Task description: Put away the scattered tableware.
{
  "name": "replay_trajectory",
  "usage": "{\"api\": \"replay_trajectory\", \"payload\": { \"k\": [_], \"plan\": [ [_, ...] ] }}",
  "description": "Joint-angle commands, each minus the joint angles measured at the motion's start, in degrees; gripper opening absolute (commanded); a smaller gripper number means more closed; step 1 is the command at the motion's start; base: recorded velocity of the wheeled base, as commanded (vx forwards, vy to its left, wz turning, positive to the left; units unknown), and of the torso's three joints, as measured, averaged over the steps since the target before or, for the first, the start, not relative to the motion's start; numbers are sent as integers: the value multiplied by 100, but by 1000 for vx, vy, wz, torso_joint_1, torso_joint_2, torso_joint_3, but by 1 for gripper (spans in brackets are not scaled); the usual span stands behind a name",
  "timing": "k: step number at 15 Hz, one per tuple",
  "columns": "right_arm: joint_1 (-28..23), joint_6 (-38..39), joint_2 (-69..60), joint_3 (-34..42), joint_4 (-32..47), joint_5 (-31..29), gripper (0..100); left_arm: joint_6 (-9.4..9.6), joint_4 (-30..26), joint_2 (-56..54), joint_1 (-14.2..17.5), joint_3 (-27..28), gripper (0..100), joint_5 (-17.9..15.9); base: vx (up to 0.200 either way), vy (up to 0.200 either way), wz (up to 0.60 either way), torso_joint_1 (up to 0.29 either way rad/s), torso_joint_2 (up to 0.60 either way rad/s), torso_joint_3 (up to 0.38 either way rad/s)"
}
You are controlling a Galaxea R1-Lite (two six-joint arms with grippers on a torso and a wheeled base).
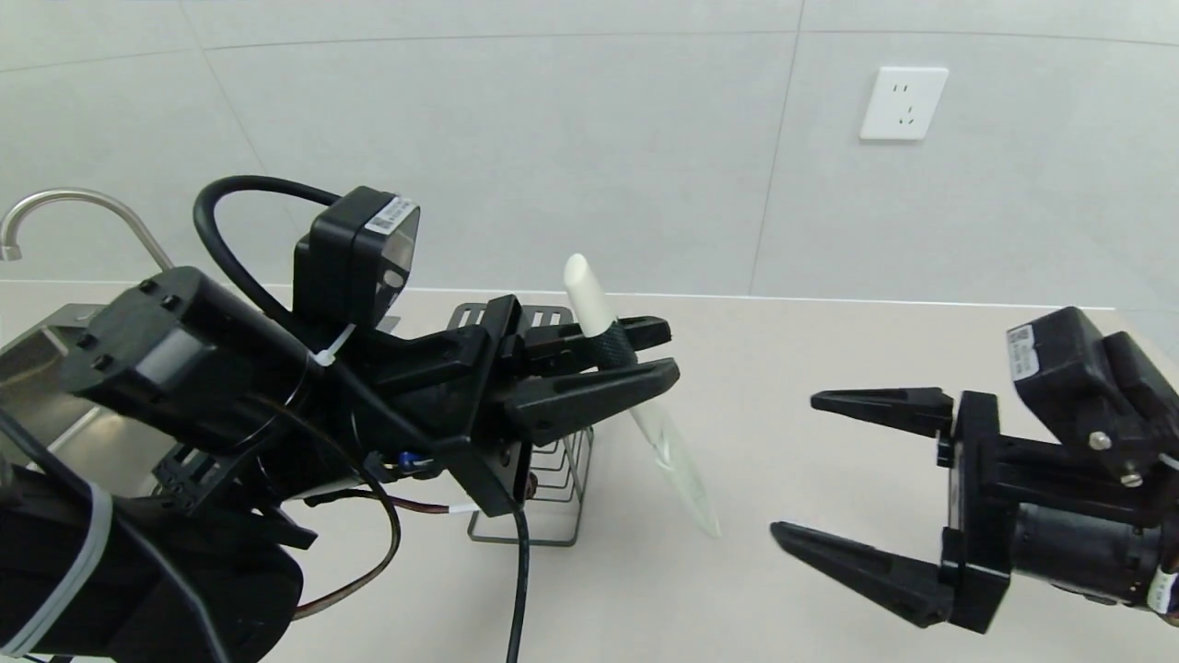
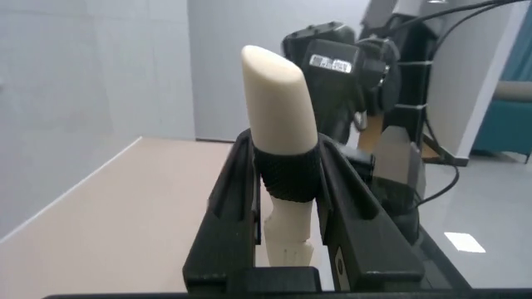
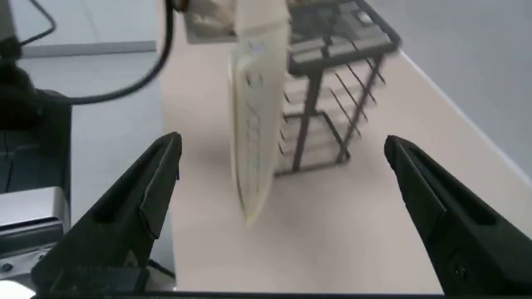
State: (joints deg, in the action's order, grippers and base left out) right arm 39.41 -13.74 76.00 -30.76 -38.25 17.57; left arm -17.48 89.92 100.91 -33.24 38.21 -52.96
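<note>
The left pincer [image 1: 665, 350] is closed tight on a white knife [image 1: 589, 299]. The handle sticks up above its fingers and the blade slants down below them. The right pincer [image 1: 797, 465] is wide open and empty, near the blade. A wire rack [image 1: 557, 479] stands behind the left pincer.

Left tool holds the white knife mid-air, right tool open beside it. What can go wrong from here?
1. The left tool pinches the white-handled, pale-bladed knife only at its handle, blade hanging tilted; it may pivot or slip out.
2. The blade tip points near the open right tool; a handover could clip or grab the blade.
3. The dark wire rack stands close behind; the blade might snag its wires on insertion.
</note>
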Motion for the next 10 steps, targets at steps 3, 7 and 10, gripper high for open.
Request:
{"api": "replay_trajectory", "payload": {
  "k": [3, 7, 10],
  "plan": [
    [-1929, 653, -1061, 931, -112, -78, 0, 78, -264, -274, 310, -15, 0, -4, 0, 0, 0, 0, 0, 0],
    [-2904, 609, -2801, 2540, -1026, -78, 0, 746, -2128, -986, 362, 398, 0, 154, 0, 0, 0, 0, 0, 0],
    [-3388, 530, -4559, 2988, -833, -25, 0, 1449, -3481, -1276, 345, 882, 0, 488, 0, 0, 0, 0, 0, 0]
  ]
}}
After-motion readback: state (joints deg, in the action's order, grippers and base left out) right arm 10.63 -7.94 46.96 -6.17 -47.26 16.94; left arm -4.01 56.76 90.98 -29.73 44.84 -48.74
